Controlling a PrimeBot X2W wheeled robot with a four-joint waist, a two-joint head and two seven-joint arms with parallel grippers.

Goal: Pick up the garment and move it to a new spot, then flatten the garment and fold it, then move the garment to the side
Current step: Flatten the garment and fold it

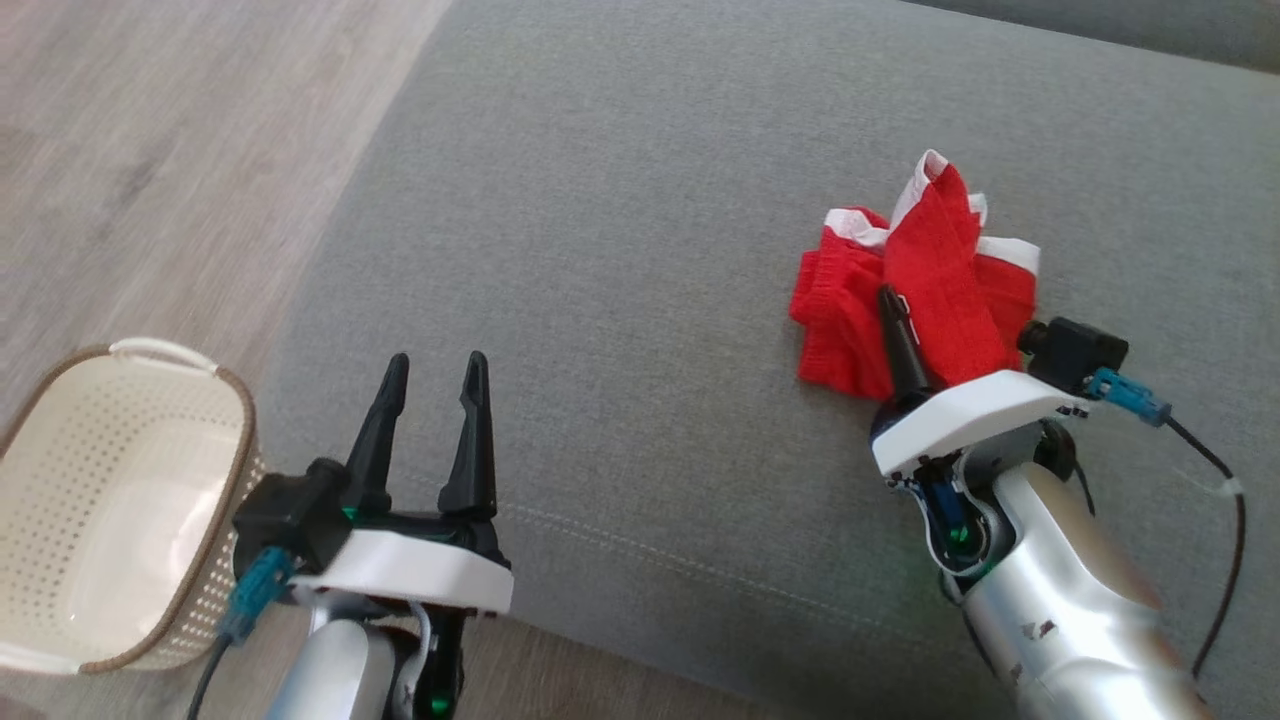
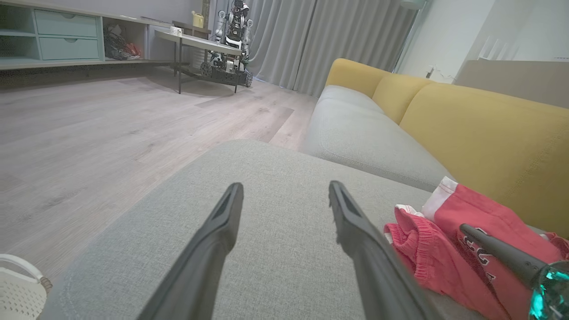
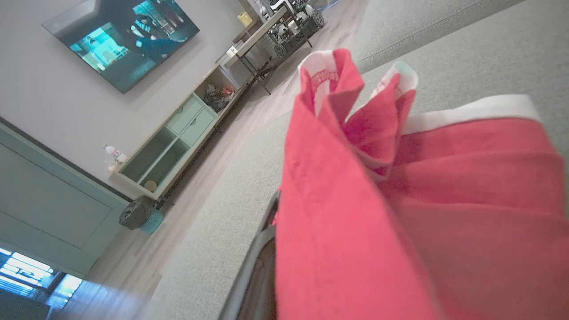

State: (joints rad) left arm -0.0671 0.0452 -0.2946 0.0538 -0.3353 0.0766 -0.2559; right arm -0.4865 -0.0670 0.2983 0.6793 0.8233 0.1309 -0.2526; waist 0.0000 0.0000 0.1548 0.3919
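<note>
The garment [image 1: 940,280] is red with white trim and lies bunched on the right part of the grey sofa cushion [image 1: 650,200], one fold lifted into a peak. My right gripper [image 1: 900,305] is shut on the garment's near edge; one dark finger [image 1: 898,340] shows, the other is under the cloth. In the right wrist view the garment [image 3: 400,200] drapes over the dark finger [image 3: 255,262]. My left gripper [image 1: 437,362] stands open and holds nothing, above the cushion's front left edge, well left of the garment. In the left wrist view the left gripper [image 2: 285,186] points along the cushion, with the garment [image 2: 444,249] at the right.
A white perforated basket [image 1: 150,350] with a brown rim stands on the wooden floor [image 1: 150,150] at the lower left. Yellow sofa backrests [image 2: 489,133] run behind the cushion. Across the room are a table with another robot [image 2: 231,40] and a low shelf unit.
</note>
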